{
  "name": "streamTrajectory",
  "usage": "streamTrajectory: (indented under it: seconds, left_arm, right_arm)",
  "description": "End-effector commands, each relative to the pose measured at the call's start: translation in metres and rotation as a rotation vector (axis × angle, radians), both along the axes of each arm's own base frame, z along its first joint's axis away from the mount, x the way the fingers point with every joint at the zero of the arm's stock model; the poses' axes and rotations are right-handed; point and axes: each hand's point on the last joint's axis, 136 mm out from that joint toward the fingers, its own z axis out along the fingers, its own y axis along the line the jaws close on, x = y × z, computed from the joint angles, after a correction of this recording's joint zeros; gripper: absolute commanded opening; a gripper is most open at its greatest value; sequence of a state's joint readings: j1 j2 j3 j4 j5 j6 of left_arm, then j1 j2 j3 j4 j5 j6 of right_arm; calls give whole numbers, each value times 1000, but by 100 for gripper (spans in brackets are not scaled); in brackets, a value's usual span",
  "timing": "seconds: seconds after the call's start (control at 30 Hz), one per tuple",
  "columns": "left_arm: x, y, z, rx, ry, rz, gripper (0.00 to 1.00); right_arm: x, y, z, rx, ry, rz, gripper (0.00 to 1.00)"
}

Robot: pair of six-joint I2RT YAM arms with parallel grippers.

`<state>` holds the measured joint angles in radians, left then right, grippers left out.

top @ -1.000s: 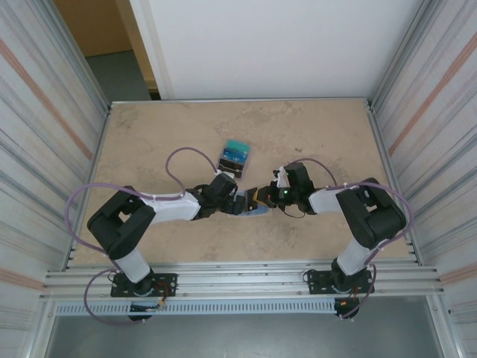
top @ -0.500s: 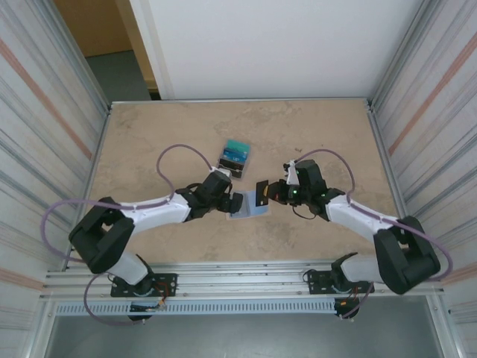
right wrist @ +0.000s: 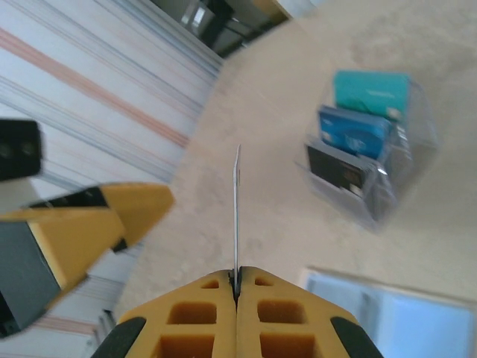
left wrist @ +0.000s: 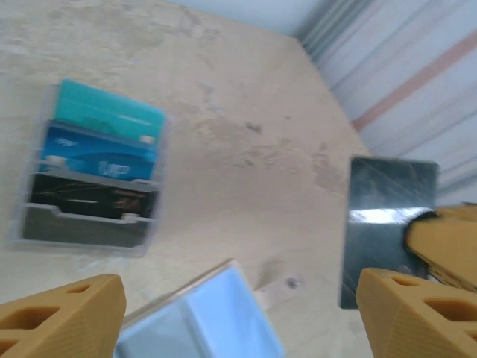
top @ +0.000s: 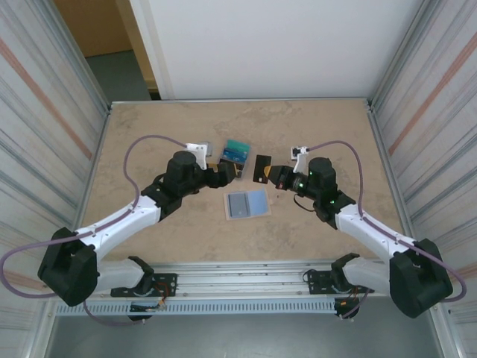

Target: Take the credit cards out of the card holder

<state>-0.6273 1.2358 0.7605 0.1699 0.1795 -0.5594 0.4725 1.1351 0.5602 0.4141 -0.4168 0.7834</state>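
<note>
**What just changed:** a second ago both my grippers were bunched up over the card holder [top: 247,203]. Half a second ago my left was pinning it while my right tugged a dark card [left wrist: 384,224] out. Now that card's fully clear and the holder's been let go.

**Right gripper** [right wrist: 236,282]**:** pinched tight on the dark card's right edge. From my wrist I see the card edge-on between the pads. It's carried to the far side, just right of the clear stand [left wrist: 89,179].

**Left gripper** [left wrist: 238,317]**:** fingers spread wide with nothing between them, backed off to the far left of the holder, just near of the stand.

**Card holder:** lying flat mid-table [top: 149,134] with its pale blue face up, nearer than both grippers and touching neither.

**Clear stand:** sits beyond the holder with teal, blue and dark cards tiered in it.

**What it means:** one more card out, I reckon. Next up is probably passing this one to my left gripper.

**Not sure:** I honestly can't tell if the holder has any cards left inside.

**Watch out:** that's a thin edge grip, so the card could pivot or slip on the way.
</note>
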Motion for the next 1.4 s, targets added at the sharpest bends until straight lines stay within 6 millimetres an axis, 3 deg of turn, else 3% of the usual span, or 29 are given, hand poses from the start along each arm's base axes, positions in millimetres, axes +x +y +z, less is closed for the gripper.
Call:
streamTrajectory:
  seconds: [0.0,0.2,0.43,0.93,1.03,1.17,1.37]
  left_arm:
    - [-13,-23,40,-147,-60,-152,75]
    - [-19,-36,57,-226,-78,-259,68]
    - [-15,-39,57,-295,-56,-291,61]
    - [-23,-47,61,-307,-76,-386,11]
    - [-24,-43,58,-255,-84,-381,0]
    - [-27,-33,54,-104,-128,-386,0]
    - [-21,-5,38,224,-218,-372,0]
  right_arm:
    - [3,17,36,144,-78,72,0]
    - [1,37,53,190,-98,145,0]
    - [-7,51,68,227,-122,210,0]
    - [-9,57,61,216,-101,231,0]
    - [-7,56,55,189,-88,220,11]
    - [-3,49,40,102,-47,170,40]
    - [8,23,6,-114,57,12,50]
